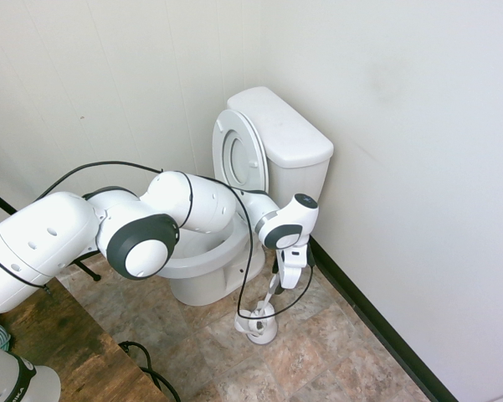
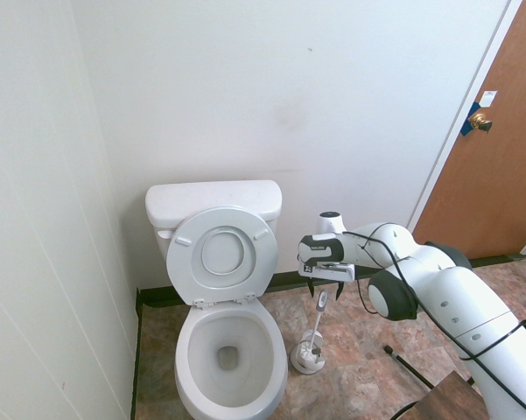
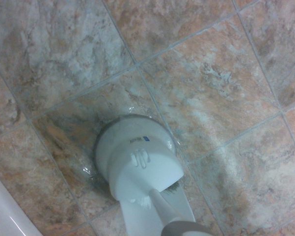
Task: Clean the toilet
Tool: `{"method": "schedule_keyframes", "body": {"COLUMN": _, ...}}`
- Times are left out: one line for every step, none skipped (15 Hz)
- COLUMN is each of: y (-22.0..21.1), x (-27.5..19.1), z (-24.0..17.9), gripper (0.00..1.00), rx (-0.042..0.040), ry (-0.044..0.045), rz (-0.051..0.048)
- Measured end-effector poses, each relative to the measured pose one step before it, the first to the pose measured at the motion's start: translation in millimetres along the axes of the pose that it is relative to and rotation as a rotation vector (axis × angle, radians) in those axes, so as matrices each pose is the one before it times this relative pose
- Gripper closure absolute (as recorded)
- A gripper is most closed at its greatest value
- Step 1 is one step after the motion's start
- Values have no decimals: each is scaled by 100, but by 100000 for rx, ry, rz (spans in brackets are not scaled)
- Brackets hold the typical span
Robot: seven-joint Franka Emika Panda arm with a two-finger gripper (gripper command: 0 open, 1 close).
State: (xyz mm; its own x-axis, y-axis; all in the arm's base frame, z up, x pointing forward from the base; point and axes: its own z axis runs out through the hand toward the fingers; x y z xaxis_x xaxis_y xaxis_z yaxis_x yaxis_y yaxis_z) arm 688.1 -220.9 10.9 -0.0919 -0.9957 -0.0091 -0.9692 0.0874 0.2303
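Right now I have the gripper point(image 2: 324, 283) pointing almost straight down over the handle of the toilet brush point(image 2: 317, 320), which stands tilted in its small white holder point(image 1: 258, 323) on the tiled floor point(image 3: 226, 98). The jaws look spread wide with nothing between them — the log agrees — and the handle's grey tip sits just beneath them. I judge this placement is for taking the brush first, since scrubbing needs it. The holder stands just beside the bowl, within easy reach.

The toilet point(image 2: 230, 354) sits in the corner against the wall — glossy white porcelain, boxy tank with its cover on, seat and lid raised against the tank, oval bowl open with a dark outlet at the bottom.
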Motion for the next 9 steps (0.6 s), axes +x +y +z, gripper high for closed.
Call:
{"method": "schedule_keyframes", "body": {"y": -42, "x": 46, "z": 191, "gripper": 100, "rx": -296, "ry": -205, "rz": -2}}
{"method": "schedule_keyframes", "body": {"y": -15, "x": 17, "z": 221, "gripper": 100, "rx": -250, "ry": -335, "rz": -9}}
{"method": "schedule_keyframes", "body": {"y": -11, "x": -23, "z": 264, "gripper": 100, "rx": -313, "ry": -425, "rz": -71}}
{"method": "schedule_keyframes", "body": {"y": -40, "x": 4, "z": 236, "gripper": 100, "rx": -156, "ry": -324, "rz": -44}}
{"method": "schedule_keyframes", "body": {"y": -20, "x": 25, "z": 184, "gripper": 100, "rx": -132, "ry": -204, "rz": -47}}
{"method": "schedule_keyframes", "body": {"y": 5, "x": 45, "z": 40, "gripper": 100, "rx": -216, "ry": -3, "rz": -36}}
{"method": "schedule_keyframes", "body": {"y": 5, "x": 59, "z": -55, "gripper": 100, "rx": -437, "ry": -152, "rz": -71}}
{"method": "schedule_keyframes", "body": {"y": -26, "x": 54, "z": -68, "gripper": 100, "rx": -341, "ry": -196, "rz": -27}}
{"method": "schedule_keyframes", "body": {"y": -28, "x": 46, "z": 14, "gripper": 100, "rx": -148, "ry": -218, "rz": -41}}
